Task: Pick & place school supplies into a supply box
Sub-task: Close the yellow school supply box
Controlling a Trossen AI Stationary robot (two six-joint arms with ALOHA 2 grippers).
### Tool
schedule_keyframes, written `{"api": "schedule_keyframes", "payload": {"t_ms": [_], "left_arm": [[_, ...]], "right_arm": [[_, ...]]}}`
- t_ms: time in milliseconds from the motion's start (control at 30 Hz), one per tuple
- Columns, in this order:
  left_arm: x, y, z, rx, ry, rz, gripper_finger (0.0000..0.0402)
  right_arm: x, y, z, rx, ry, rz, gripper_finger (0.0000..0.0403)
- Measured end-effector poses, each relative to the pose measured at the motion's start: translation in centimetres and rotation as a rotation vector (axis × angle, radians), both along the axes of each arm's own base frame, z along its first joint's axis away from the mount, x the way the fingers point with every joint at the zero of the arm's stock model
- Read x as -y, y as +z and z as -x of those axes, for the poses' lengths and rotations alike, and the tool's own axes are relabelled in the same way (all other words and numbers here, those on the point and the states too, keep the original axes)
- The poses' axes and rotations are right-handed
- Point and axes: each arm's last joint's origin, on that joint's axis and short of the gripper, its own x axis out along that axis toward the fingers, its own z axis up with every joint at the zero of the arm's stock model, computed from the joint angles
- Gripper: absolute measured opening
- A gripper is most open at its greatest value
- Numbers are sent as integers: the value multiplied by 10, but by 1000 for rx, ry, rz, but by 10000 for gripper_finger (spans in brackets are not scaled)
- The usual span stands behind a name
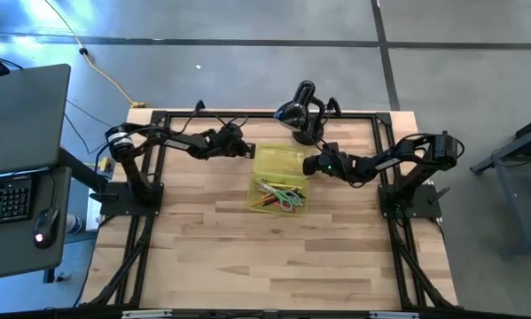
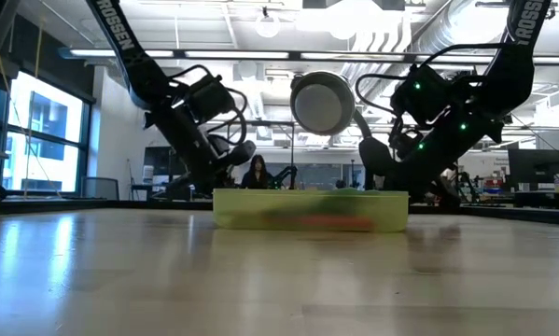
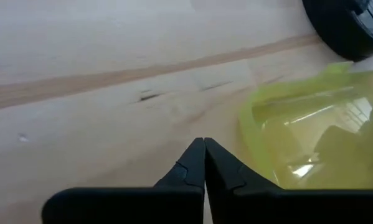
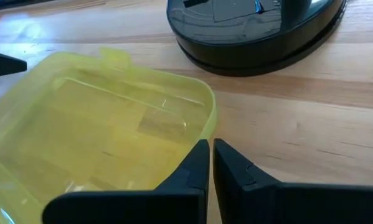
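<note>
High view: the supply box lies open at the picture's centre, pencils and scissors heaped in its lower half, the bare lid half above. The left gripper and right gripper, both pinched closed and empty, flank that lid. I'd judge closing comes next: push both lid edges evenly so nothing jams.

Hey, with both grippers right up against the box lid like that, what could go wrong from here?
1. The left gripper and right gripper sit shut on either side of the open lid; a sideways nudge could slide the light box across the table.
2. The pencils and pens lie loosely heaped, so one might jam the lid if it is closed.
3. The black device stands close behind, risking a bump.
</note>
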Motion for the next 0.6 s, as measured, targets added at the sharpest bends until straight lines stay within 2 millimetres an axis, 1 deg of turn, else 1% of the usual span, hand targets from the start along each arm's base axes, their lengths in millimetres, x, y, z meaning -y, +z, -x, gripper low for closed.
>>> {"api": "schedule_keyframes", "payload": {"t_ms": [167,233,367,433,600], "left_arm": [[-2,-9,-3,2,0,0,10],[-1,-13,-6,18,-17,7,13],[-3,-21,-12,61,-34,2,35],[-4,-24,-14,71,-39,5,35],[-5,-22,-17,76,-51,11,11]], "right_arm": [[0,0,0,0,3,-2,0],[0,0,0,0,4,-2,0],[0,0,0,0,3,-2,0],[0,0,0,-1,3,0,0],[0,1,0,2,4,6,0]]}}
